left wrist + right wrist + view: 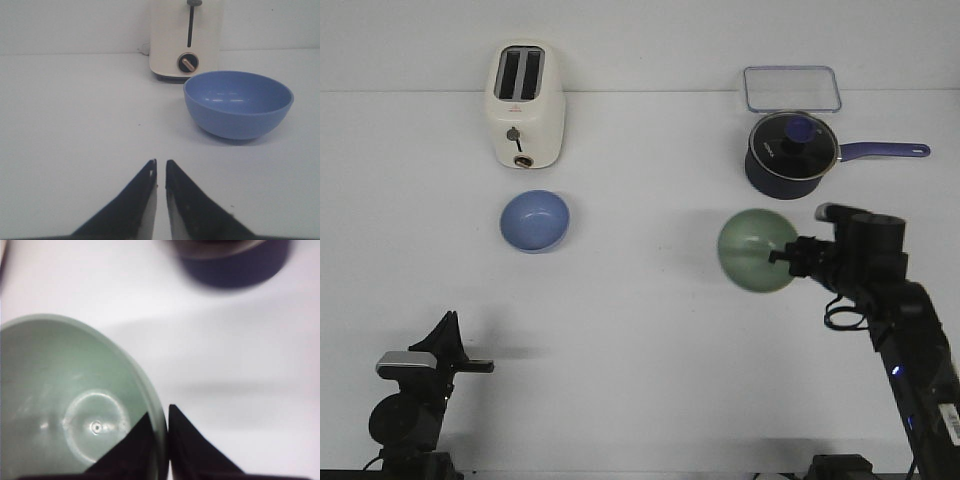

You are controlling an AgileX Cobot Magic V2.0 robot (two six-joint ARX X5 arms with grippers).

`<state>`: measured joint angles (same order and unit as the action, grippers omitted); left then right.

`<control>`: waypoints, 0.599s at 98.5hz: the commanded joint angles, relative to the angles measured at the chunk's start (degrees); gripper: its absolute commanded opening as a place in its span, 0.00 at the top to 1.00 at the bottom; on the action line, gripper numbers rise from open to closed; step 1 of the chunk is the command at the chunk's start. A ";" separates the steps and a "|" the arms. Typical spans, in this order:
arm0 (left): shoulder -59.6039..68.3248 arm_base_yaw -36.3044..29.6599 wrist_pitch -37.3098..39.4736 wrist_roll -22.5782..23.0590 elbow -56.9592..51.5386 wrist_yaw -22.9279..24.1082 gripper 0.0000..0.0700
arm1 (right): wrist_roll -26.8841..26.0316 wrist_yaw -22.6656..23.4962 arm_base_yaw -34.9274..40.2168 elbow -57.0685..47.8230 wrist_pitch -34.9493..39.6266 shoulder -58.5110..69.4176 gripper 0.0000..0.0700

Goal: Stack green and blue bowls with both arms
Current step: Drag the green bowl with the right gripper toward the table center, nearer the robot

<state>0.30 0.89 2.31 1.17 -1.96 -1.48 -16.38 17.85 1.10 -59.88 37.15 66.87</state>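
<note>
White table (650, 340) across the whole front view. Right arm (905, 320) reaching in from the near right corner, raised over the table. Left arm (415, 400) low at the near left corner, well apart from everything else. Cream toaster (524, 105) standing at the far left. Navy saucepan (790, 155) with glass lid at the far right, handle pointing right; clear rectangular lid (792, 88) lying just behind it.

Green bowl (758, 250) held off the table in front of the saucepan, tipped on its side, opening facing the camera. Right gripper (166, 437) pinching the green bowl's rim (159, 415), one finger inside the bowl, one outside. Blue bowl (534, 220) upright on the table, just in front of the toaster, well left of the green bowl. Left gripper (161, 172) aimed toward the blue bowl (238, 102) but well short of it, fingers nearly pressed together, only a thin slit between the tips, nothing held.
</note>
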 commanded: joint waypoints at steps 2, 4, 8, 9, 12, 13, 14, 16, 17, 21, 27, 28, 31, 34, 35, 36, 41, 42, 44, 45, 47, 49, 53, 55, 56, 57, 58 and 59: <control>-0.11 0.00 0.61 0.77 1.16 -0.02 0.98 | -2.69 0.11 5.38 3.08 -0.35 -0.74 1.00; -0.11 0.00 0.61 0.77 1.16 -0.02 0.98 | -3.21 -0.09 7.02 4.04 -0.46 -0.87 1.00; -0.11 0.00 0.61 0.77 1.16 -0.02 0.98 | -4.13 -0.94 10.36 5.86 -0.79 -0.87 1.00; -0.11 0.00 0.61 0.77 1.16 -0.02 0.98 | -4.39 -1.27 11.08 6.25 -0.87 -0.87 1.00; -0.11 0.00 0.61 0.77 1.16 -0.02 0.98 | -5.01 -2.45 13.44 7.54 -1.33 -0.79 1.00; -0.11 0.00 0.61 0.77 1.16 -0.02 0.98 | -5.14 -2.91 14.21 7.96 -1.49 -0.77 1.00; -0.11 0.00 0.61 0.77 1.16 -0.02 0.98 | -5.31 -3.34 14.97 8.35 -1.73 -0.70 1.00; -0.11 0.00 0.61 0.77 1.16 -0.02 0.98 | -5.62 -4.39 16.44 9.16 -2.38 -0.55 1.00; -0.11 0.00 0.61 0.77 1.16 -0.02 0.98 | -5.86 -4.72 17.11 9.46 -2.69 -0.42 1.00; -0.11 0.00 0.61 0.77 1.16 -0.02 0.98 | -6.95 -5.79 19.74 10.67 -4.22 0.24 1.00; -0.11 0.00 0.61 0.77 1.16 -0.02 0.98 | -8.22 -6.34 22.84 11.98 -6.73 1.36 1.00; -0.11 0.00 0.61 0.77 1.16 -0.02 0.98 | -8.33 -6.38 23.26 12.09 -7.04 1.62 1.00; -0.11 0.00 0.61 0.77 1.16 -0.02 0.98 | -8.76 -6.51 24.33 12.24 -7.58 2.45 1.00; -0.11 0.00 0.61 0.77 1.16 -0.02 0.98 | -9.22 -6.64 25.24 12.24 -7.85 3.37 1.00; -0.11 0.00 0.59 0.77 1.16 -0.02 0.98 | -9.29 -6.71 25.51 12.24 -8.00 3.67 1.00; -0.11 0.00 0.61 0.77 1.16 -0.02 0.98 | -9.31 -6.75 25.79 12.24 -8.09 3.98 1.00; -0.11 0.00 0.61 0.77 1.16 -0.02 0.98 | -9.33 -7.21 27.15 12.24 -8.66 5.49 1.00; -0.11 0.00 0.61 0.77 1.16 -0.02 0.98 | -9.38 -7.39 27.41 12.24 -8.79 5.79 1.00; -0.11 0.00 0.61 0.77 1.16 -0.02 0.98 | -9.49 -7.52 27.96 12.24 -8.90 6.36 1.00; -0.11 0.00 0.61 0.77 1.16 -0.02 0.98 | -9.51 -7.61 28.22 12.24 -9.03 6.64 1.00; -0.11 0.00 0.61 0.77 1.16 -0.02 0.98 | -9.53 -7.82 28.68 12.24 -9.31 7.23 1.00; -0.11 0.00 0.61 0.77 1.16 -0.02 0.98 | -9.53 -7.96 29.14 12.24 -9.62 7.82 1.00; -0.11 0.00 0.61 0.77 1.16 -0.02 0.98 | -9.53 -8.39 29.92 12.24 -10.14 8.94 1.00; -0.11 0.00 0.61 0.77 1.16 -0.02 0.98 | -9.55 -8.70 30.27 12.24 -10.36 9.42 1.00; -0.11 0.00 0.61 0.77 1.16 -0.02 0.98 | -9.55 -8.83 30.47 12.24 -10.49 9.62 1.00; -0.11 0.00 0.61 0.77 1.16 -0.02 0.98 | -9.55 -8.94 30.62 12.24 -10.58 9.86 1.00; -0.11 0.00 0.61 0.77 1.16 -0.02 0.98 | -9.55 -9.05 30.77 12.24 -10.67 10.10 1.00; -0.11 0.00 0.61 0.77 1.16 -0.02 0.98 | -9.55 -9.11 30.93 12.24 -10.82 10.29 1.00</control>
<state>0.30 0.89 2.31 1.17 -1.96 -1.48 -24.97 9.10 30.76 -47.05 27.49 75.57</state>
